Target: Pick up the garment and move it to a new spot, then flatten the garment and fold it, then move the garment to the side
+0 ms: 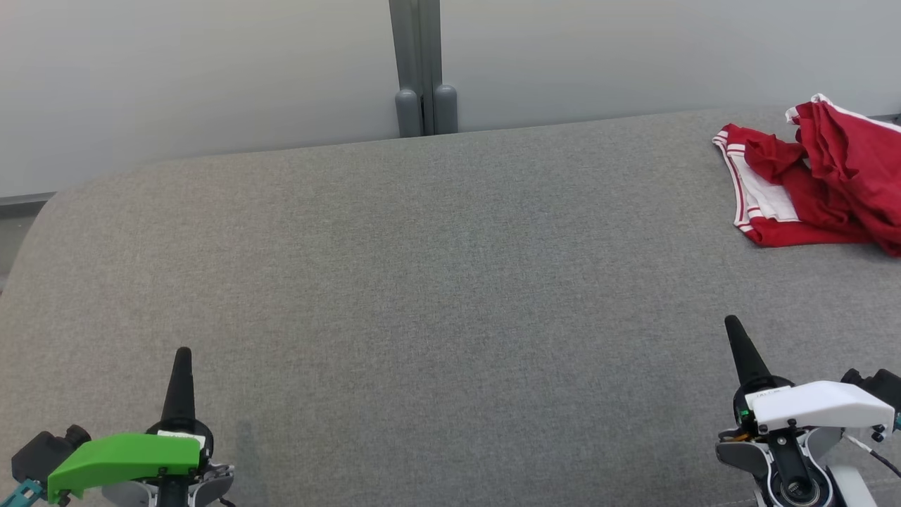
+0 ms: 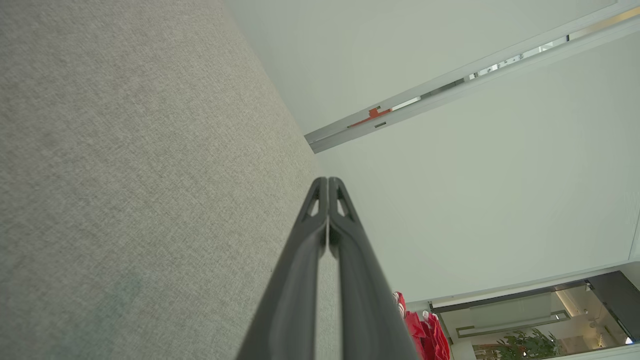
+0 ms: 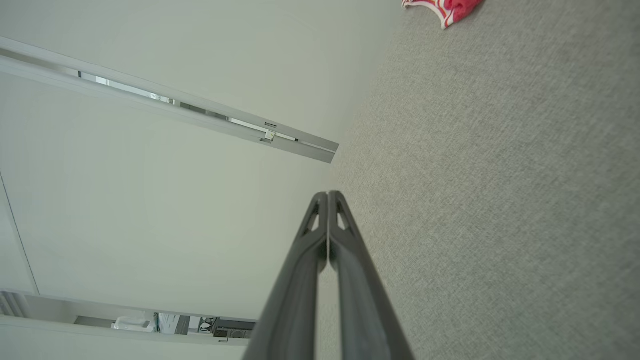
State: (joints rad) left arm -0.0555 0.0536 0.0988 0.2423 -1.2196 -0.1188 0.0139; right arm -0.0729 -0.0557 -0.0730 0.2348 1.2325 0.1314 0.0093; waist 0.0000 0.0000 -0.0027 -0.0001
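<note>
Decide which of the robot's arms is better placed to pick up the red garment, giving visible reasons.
Right, probably. The red garment lies crumpled far right on the grey surface, beyond the right gripper; the left gripper sits at the near left. Both are shut.

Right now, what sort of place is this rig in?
Probably an office or lab bay: a wide grey fabric-covered surface, pale wall panels behind it, and a leafy plant in a lit room beyond.
</note>
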